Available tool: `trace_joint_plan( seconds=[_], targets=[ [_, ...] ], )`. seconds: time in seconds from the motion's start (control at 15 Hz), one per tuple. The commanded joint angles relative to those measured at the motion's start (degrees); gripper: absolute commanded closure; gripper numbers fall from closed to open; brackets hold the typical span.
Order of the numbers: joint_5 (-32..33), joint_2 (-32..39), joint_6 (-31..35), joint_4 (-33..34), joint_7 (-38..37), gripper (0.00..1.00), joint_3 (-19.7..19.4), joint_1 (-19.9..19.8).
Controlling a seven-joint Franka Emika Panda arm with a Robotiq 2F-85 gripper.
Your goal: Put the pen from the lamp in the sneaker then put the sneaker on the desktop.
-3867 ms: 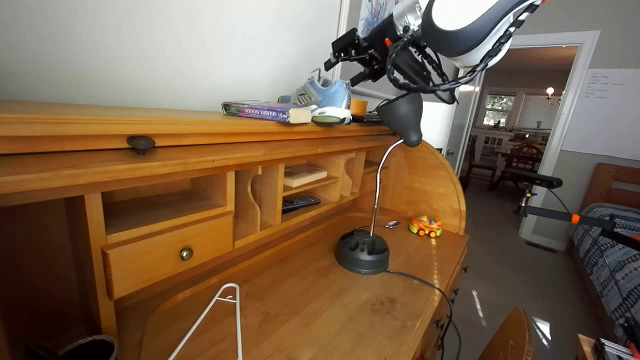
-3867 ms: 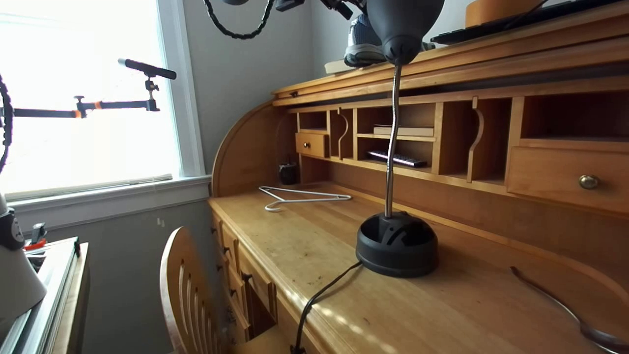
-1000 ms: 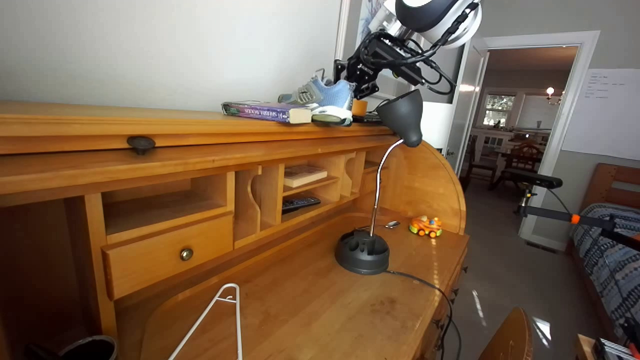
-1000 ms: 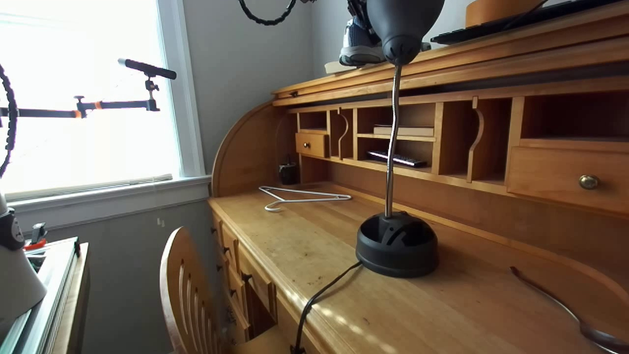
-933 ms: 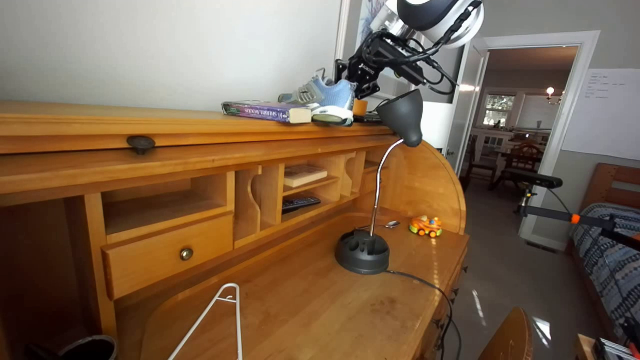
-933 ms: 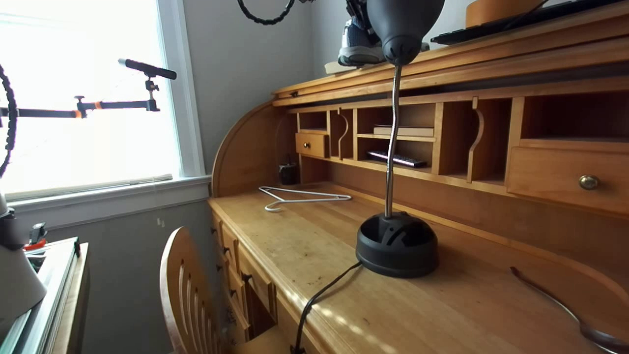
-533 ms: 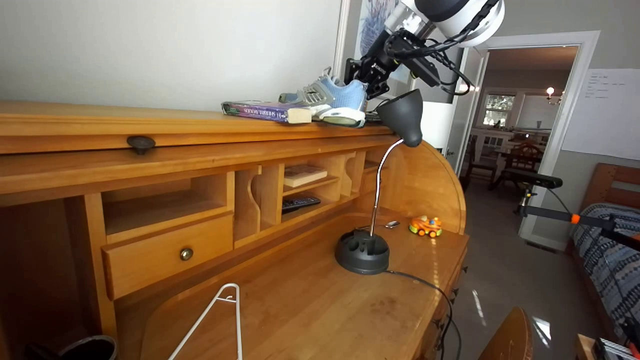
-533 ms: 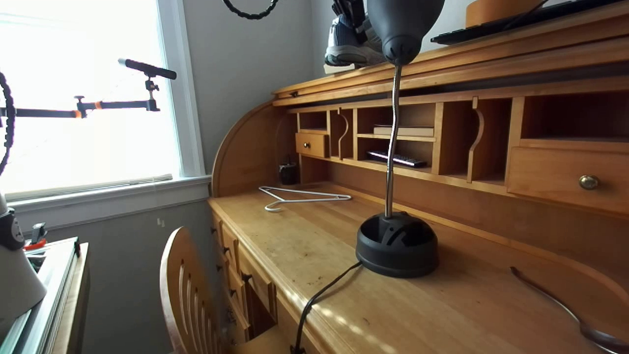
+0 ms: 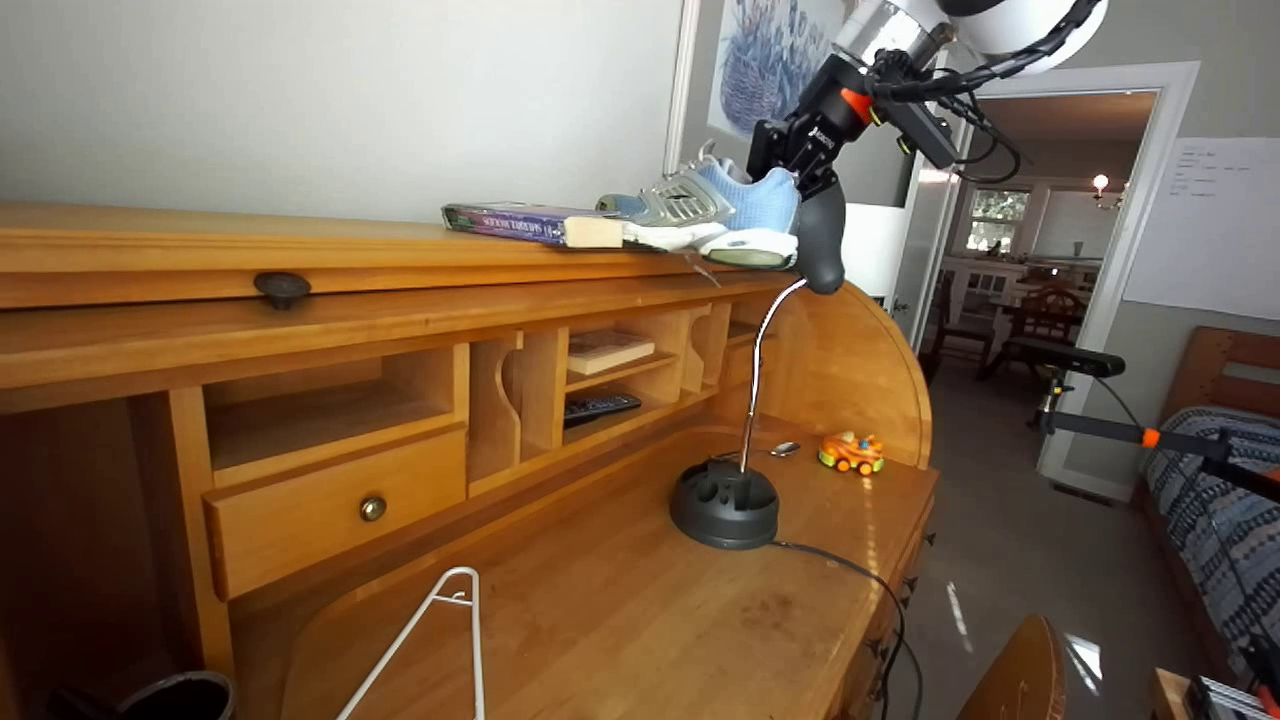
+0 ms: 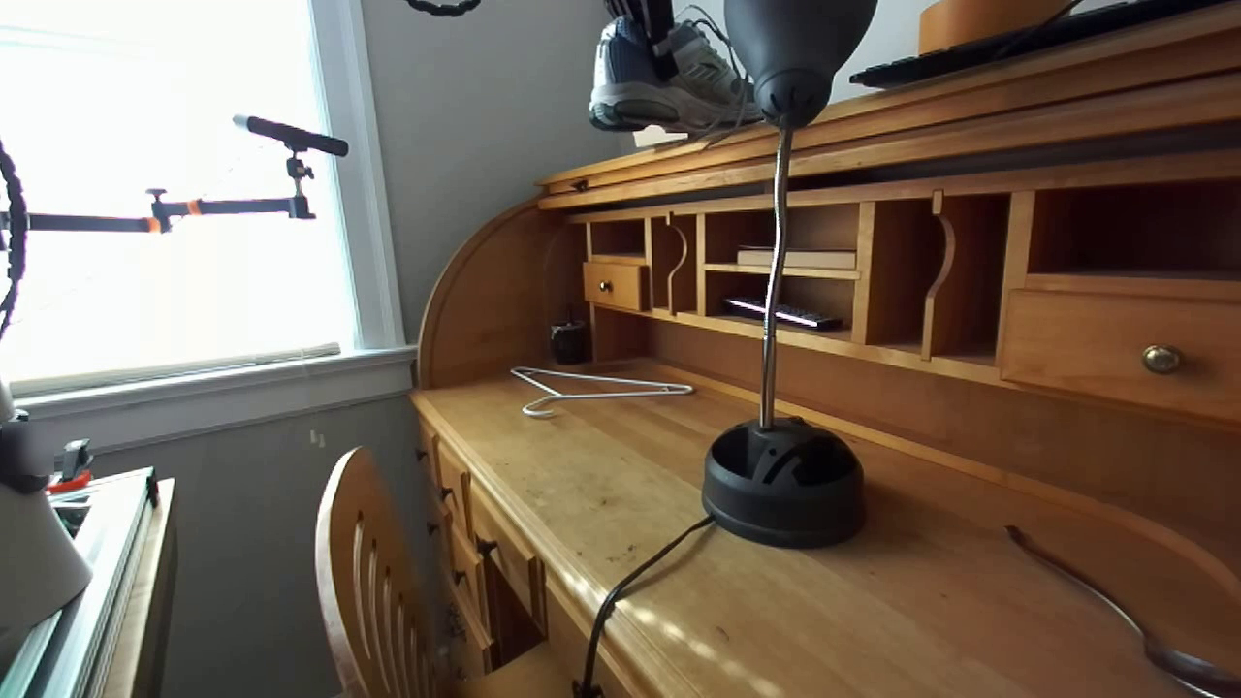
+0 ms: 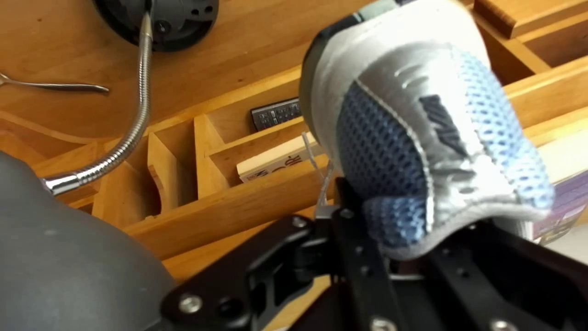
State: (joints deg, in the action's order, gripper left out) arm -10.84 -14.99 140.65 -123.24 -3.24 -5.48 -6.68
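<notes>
Up high, pinching grey-blue mesh sneaker [image 9: 725,205] in near-closed black end effector [image 9: 786,174]: presumed transfer step; next, lower onto honey-wood counter [image 9: 600,590].

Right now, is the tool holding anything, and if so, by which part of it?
Yes, the sneaker, gripped at its heel end by the ankle collar. The exact contact spots are partly hidden.

"In an exterior view, where do we see the sneaker [image 9: 718,210]?"
"In the end effector [image 9: 788,176], right of the book [image 9: 530,223]."
"And on our tabletop [image 9: 600,590]?"
"The lamp [image 9: 722,522], a toy car [image 9: 852,453] to its right, a hanger [image 9: 477,640] to its left."
</notes>
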Motion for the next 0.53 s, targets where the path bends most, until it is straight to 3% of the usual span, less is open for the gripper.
trace_joint_plan(
  seconds=[0.0, 0.47],
  targets=[
    [-0.6, -5.7, -4.1, -5.1, 2.9, 0.97, -1.6, 0.8],
    [0.6, -10.7, -11.2, -9.5, 6.0, 0.97, -2.5, 0.6]
  ],
)
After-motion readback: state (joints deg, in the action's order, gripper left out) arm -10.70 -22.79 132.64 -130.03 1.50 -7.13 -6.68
